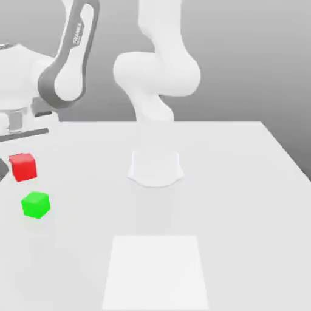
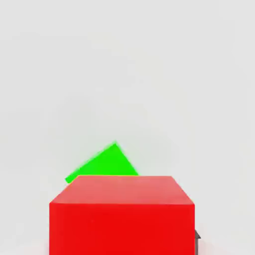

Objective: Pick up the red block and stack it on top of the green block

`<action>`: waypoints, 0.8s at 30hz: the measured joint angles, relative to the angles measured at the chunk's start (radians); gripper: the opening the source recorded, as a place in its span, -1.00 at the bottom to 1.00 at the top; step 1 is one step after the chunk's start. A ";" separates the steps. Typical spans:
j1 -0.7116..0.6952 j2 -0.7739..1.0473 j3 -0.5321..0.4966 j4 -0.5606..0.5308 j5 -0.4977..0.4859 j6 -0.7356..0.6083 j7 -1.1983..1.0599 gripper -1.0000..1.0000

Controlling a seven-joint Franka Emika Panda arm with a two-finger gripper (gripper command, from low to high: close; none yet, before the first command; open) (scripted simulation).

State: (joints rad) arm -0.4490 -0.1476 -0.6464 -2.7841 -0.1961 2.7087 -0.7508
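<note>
So the jaws are clamped on the red block (image 1: 23,166), which we see at the far left edge of the exterior frame, a little below the middle, held up off the white table (image 1: 243,182). The gripper (image 1: 18,159) itself is mostly cut off by that left edge; just a dark finger tip pokes out beside the cube. In the hand view the red block (image 2: 122,215) takes up the lower middle of the frame, gripped on two opposite flat sides, which is where we'd want to hold it.

We'd guess it's a light, rigid little cube with matte faces, so not slippery or fragile. A side pinch should hold fine, and the flat bottom is free for setting down.

The green block (image 1: 35,205) sits on the table just below the red one in the exterior frame, apart from it. In the hand view, the green block (image 2: 104,163) peeks out right behind the red cube's top edge, rotated relative to it, so we'd say the stack will end up a bit skewed unless the wrist turns.
</note>
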 joint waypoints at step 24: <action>0.037 0.271 0.075 0.003 0.469 0.172 -0.334 1.00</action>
State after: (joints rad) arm -0.4118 0.1239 -0.5719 -2.7814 0.2734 2.8804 -1.0847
